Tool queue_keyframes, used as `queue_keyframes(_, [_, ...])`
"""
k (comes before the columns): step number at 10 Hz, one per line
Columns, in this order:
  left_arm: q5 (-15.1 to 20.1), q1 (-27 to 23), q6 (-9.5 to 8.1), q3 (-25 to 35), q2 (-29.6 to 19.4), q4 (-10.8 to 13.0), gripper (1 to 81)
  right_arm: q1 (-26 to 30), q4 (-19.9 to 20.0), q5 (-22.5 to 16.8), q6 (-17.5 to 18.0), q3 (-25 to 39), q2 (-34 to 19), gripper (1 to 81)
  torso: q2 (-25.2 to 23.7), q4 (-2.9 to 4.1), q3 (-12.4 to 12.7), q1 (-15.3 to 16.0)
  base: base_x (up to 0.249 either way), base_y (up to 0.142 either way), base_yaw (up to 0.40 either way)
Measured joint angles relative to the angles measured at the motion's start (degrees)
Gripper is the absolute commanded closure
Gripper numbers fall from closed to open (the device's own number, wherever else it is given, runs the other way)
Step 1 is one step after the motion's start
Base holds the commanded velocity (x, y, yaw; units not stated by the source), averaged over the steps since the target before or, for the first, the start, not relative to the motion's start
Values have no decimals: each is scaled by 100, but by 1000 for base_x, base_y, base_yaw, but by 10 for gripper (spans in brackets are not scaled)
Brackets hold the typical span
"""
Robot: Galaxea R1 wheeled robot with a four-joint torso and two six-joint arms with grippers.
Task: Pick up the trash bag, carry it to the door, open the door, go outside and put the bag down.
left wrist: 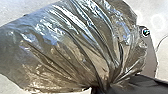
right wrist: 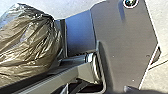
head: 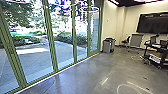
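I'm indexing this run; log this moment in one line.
Robot indoors | trash bag bulging, gathered at neck | paved yard beyond green-framed glass wall | grey bin ahead | bag not yet outside

Shiny grey flr [head: 82, 77]; grey bin [head: 108, 46] nr green-framed glass [head: 51, 40]; chair [head: 127, 41] & dk cart [head: 160, 50] to rt.

**Glass along the left, grey bin in the far corner**

From my seat I see green-framed glass panels [head: 51, 41] running along the left edge of the grey floor [head: 100, 72], with a paved yard [head: 35, 58] and hedges [head: 72, 38] beyond. Near the floor's far corner, just beside the last panel, I make out a grey bin [head: 108, 46]. Along the far edge I have a dark chair [head: 127, 42] and a grey cabinet [head: 137, 40], upright, and a dark screen [head: 153, 23] on the wall. A dark worktop [head: 150, 47] stands by the right edge.
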Motion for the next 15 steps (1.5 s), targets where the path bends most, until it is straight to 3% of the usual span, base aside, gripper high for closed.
queue_keyframes(15, [5,29,1,0,-32,6,811,13,-68,1,0,-11,16,10,0,0,0,-2,5,0,-32])
